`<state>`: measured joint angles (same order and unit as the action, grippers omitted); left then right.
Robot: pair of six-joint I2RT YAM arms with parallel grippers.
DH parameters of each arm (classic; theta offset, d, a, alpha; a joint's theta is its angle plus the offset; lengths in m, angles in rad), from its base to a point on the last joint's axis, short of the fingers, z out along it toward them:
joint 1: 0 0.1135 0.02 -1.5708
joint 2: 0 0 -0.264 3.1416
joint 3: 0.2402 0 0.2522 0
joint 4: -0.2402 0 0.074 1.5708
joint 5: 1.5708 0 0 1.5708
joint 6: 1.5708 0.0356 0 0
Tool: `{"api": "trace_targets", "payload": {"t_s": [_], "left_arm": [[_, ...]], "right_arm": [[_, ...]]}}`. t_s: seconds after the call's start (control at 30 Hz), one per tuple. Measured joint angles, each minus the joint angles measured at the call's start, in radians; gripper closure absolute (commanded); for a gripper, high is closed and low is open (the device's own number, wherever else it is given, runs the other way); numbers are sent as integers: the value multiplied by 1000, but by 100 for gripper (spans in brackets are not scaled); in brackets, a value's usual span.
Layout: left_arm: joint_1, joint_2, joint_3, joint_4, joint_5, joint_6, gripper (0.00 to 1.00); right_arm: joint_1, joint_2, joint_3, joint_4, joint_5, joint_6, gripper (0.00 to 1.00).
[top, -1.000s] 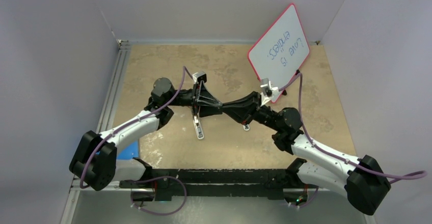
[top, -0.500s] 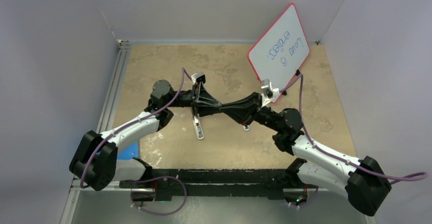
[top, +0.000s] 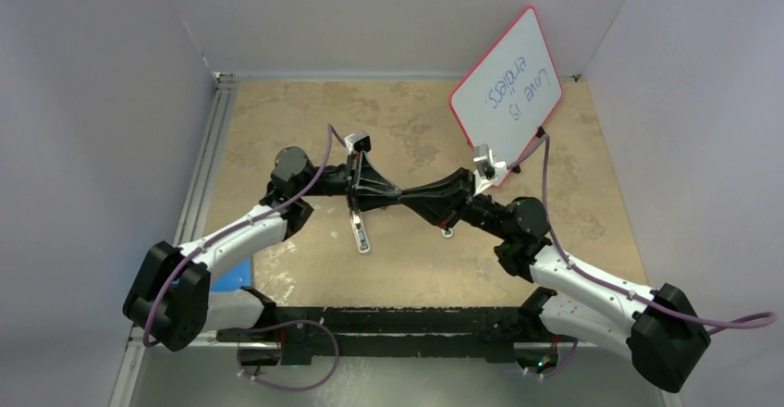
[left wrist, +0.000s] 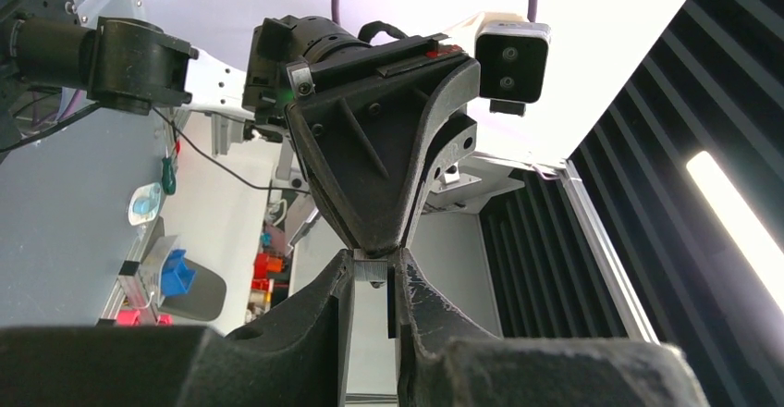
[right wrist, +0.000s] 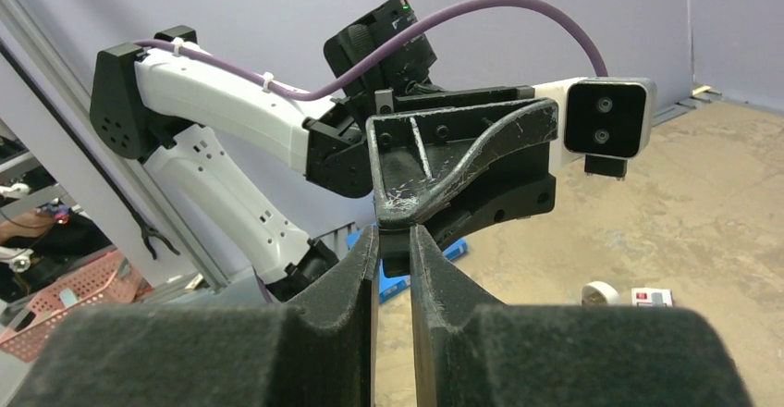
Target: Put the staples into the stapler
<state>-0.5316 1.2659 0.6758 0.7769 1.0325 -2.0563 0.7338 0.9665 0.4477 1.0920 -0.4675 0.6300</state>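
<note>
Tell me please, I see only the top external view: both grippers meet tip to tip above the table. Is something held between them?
Observer: Yes. In the left wrist view the right gripper pinches a small grey metal piece, probably the staples, at its tips.
Operator: Does the left gripper hold it too?
Observer: Its fingers stand on either side of the piece, narrowly apart; whether they press it, I cannot tell.
Operator: Is anything on the table hidden from me?
Observer: The right wrist view shows a red-and-white box on the table, beside a white roll.
</note>
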Motion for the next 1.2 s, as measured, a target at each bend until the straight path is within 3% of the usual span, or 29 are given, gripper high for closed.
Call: {"api": "trace_targets", "payload": {"t_s": [0.07,0.17,0.27,0.37,0.57,0.8,0.93,1.2], "left_arm": [[0,0,0,0,0,2,87],[0,0,0,-1,-1,5,87],[0,-2,0,-3,0,9,88],[0,-18,0,-37,-2,35,88],[4,-78,45,-303,-33,256,86],[8,-74,235,-916,-245,834,86],[-2,-64,260,-1142,-412,1078,86],[-239,159,346,-1353,-714,1317,86]], "right_arm": [[0,0,0,1,0,-3,81],[0,0,0,1,1,-3,69],[0,-1,0,-3,7,0,48],[0,-13,-4,-16,21,20,38],[0,-134,-50,-79,117,66,38],[0,-350,-67,-293,391,174,40],[0,-407,-66,-404,518,222,41],[0,-298,16,-656,669,303,43]]}}
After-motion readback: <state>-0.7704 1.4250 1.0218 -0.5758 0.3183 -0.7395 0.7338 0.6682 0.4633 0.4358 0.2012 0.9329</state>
